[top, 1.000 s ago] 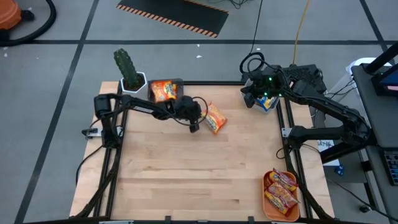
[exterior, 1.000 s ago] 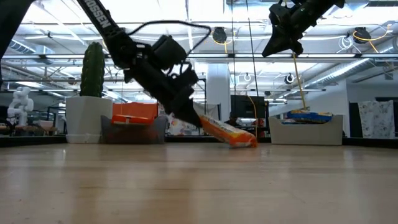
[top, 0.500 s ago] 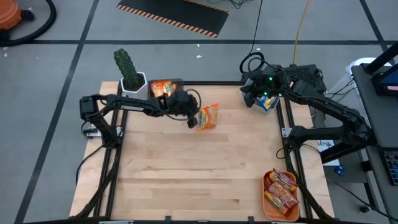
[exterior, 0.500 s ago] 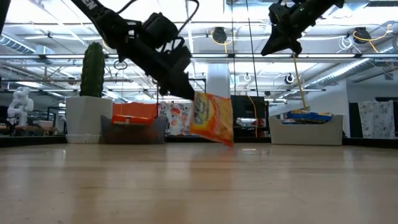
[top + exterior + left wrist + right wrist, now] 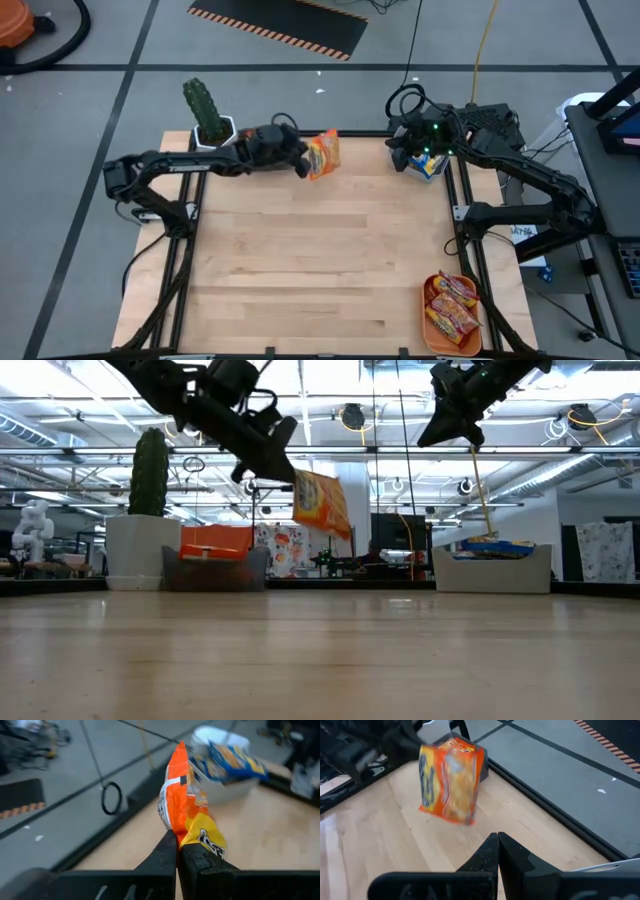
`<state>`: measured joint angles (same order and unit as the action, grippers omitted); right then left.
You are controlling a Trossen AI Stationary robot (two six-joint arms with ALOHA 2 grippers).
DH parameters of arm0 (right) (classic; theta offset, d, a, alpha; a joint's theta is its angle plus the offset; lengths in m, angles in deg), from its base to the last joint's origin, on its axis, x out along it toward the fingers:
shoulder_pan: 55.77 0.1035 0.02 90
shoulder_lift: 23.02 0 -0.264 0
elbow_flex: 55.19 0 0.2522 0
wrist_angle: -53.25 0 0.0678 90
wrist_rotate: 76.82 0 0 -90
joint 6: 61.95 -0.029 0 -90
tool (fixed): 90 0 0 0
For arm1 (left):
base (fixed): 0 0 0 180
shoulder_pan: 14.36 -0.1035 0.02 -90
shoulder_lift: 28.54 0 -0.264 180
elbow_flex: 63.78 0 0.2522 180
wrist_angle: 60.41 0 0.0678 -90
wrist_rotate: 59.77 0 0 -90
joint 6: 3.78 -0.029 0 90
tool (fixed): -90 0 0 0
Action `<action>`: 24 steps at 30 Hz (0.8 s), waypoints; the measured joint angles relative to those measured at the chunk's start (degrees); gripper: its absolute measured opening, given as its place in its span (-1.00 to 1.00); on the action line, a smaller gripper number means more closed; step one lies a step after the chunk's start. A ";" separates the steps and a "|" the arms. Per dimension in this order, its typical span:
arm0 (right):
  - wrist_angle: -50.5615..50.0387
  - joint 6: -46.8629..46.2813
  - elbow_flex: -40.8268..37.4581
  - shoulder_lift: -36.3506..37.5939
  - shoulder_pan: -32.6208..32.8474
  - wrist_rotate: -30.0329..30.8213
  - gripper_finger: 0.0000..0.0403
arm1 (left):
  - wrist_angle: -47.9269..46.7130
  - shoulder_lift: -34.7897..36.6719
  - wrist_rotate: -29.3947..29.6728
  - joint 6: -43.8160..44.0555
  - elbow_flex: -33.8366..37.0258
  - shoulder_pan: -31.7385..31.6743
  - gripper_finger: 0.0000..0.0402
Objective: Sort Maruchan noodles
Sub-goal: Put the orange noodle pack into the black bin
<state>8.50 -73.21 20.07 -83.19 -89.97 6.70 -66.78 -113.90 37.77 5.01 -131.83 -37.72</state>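
My left gripper (image 5: 177, 851) is clamped tight on an orange packet (image 5: 322, 154). I pinch it by one edge, and the rest of it sticks out past my fingers (image 5: 165, 855). The packet hangs in the air, off the table (image 5: 320, 270), as the low view shows (image 5: 320, 503). My left gripper (image 5: 300, 166) is up near the far edge of the table, close to the left corner.

Just beside my left gripper, toward that corner, sits a grey bin (image 5: 215, 568) with something orange in it. I cannot tell what it is. Next to the bin stands a cactus (image 5: 204, 108) in a white pot (image 5: 133, 550).

Farther out in front of my left gripper, across the table, is a white bin (image 5: 224, 770) with blue and yellow packets (image 5: 232, 759) in it.

My right gripper (image 5: 498, 849) is pressed shut with nothing in it. It hangs high over that white bin (image 5: 491, 567) at the far right corner (image 5: 408, 160). From there the orange packet (image 5: 451, 780) is well apart from it, out over the table.

Far from both grippers, at the near right corner, an orange tray (image 5: 436, 328) holds dark red packets (image 5: 453, 305).
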 joint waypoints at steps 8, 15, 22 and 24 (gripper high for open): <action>1.15 -3.16 0.00 0.00 0.19 -0.04 -1.00 | -2.70 5.92 6.87 2.19 -0.02 -2.01 -1.00; 4.20 -6.61 0.00 0.00 0.20 -1.06 -1.00 | -9.30 9.58 14.68 5.01 -0.02 -4.29 -1.00; 9.33 -10.28 0.00 -0.02 0.18 1.58 -1.00 | -11.86 10.21 15.09 6.90 -0.02 -8.09 -1.00; 10.63 -10.78 0.00 -0.02 0.14 2.20 -1.00 | -11.93 10.23 15.65 8.40 -0.02 -9.21 -1.00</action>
<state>19.13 -84.00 20.07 -83.21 -89.83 8.90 -78.71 -103.67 53.42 13.42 -131.85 -46.93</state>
